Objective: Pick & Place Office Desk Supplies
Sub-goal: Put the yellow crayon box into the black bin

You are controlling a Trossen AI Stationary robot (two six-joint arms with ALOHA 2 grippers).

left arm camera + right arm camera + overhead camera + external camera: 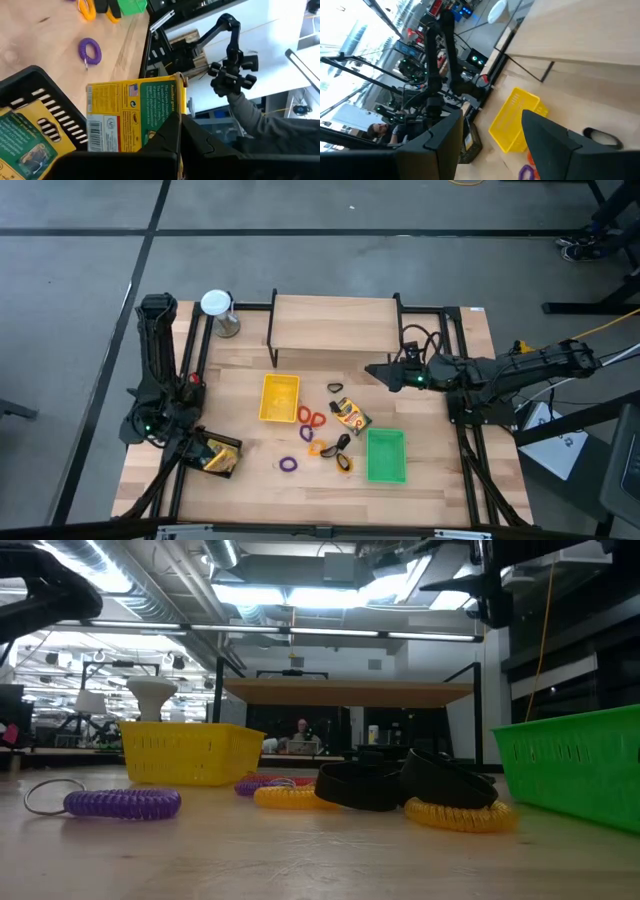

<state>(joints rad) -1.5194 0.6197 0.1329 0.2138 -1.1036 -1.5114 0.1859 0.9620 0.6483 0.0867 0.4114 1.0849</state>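
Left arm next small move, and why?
Probably carry the held box right, away from the black tray. The left gripper is shut on a yellow crayon box at the black tray, where another box lies. The right gripper waits open, empty, above the table.

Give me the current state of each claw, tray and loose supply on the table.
Left claw: shut on a crayon box, above the black tray.
Right claw: open, empty, raised over the table.
Black tray: one crayon box inside.
Yellow tray: looks empty.
Green tray: looks empty.
Second crayon box: loose, flat on the table.
Purple ring: loose on the table.
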